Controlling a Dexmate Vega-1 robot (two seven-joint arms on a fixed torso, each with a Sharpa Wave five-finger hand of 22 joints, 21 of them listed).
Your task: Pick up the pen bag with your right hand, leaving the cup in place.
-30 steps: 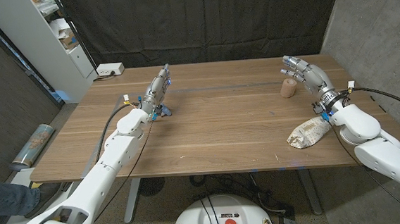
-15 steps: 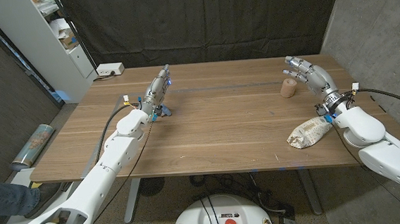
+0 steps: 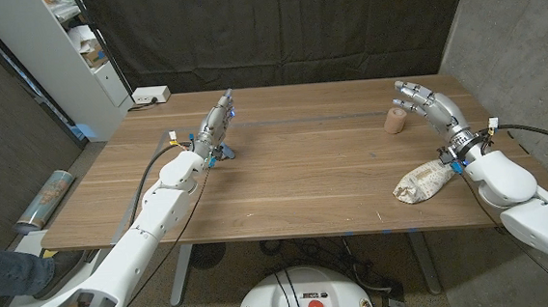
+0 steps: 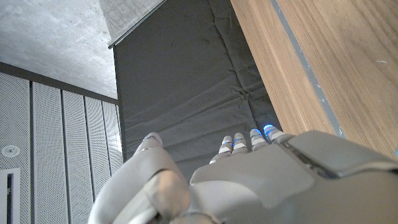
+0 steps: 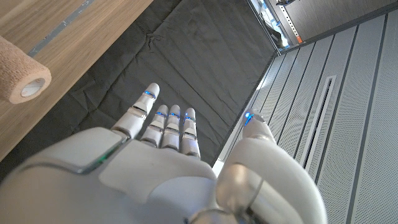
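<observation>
Dark curtain backs the wooden table [image 3: 304,161]. Fingers spread and holding nothing, the right hand [image 3: 428,107] has drifted rightward from the cup [image 3: 394,120] over the last second, still high above the table, with the pen bag [image 3: 423,182] lying by the front-right edge; no descent has begun, no grasp yet. The left hand [image 3: 216,127] waits empty, unchanged.

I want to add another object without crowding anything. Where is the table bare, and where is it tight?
Bare: the wide wooden table middle, between the left hand and the small tan cup. Tight: the right side, where the right hand, cup and crumpled beige pen bag cluster.
</observation>
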